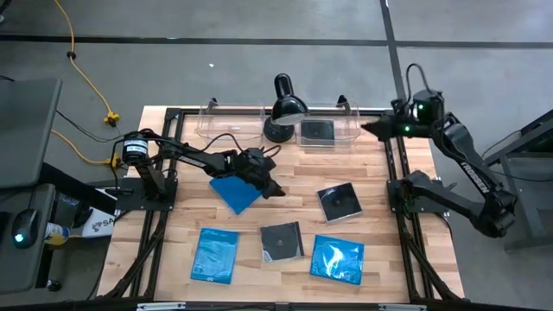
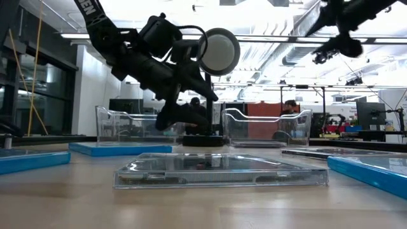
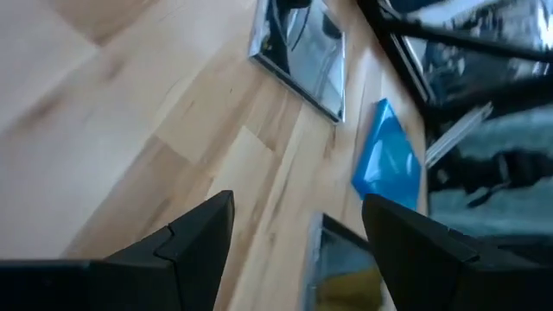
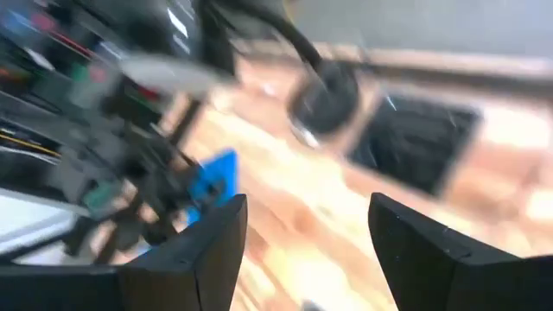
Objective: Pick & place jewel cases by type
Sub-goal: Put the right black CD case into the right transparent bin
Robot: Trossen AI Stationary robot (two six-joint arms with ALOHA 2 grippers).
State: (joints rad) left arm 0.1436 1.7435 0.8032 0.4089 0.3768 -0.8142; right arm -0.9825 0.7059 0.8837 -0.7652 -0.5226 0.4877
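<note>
Jewel cases lie spread over the wooden surface: in the high view a blue case sits left of centre, directly beside the left tool, two more blue cases lie along the lower part of the frame, and two dark cases rest at lower centre and right of centre. One dark case already lies inside the right-hand clear bin at the top; the left-hand clear bin holds nothing visible.

The left tool hangs just past the tilted blue case's right corner, its jaws apart and empty in the left wrist view. The right tool is moving at upper right near the bins, jaws likewise apart and holding nothing.

Judged from this, the sorting is early, and the step in hand looks like a pick of that blue case. Next, the left tool would need to straddle one edge of the thin case, close, lift, and carry it to the left-hand bin.
</note>
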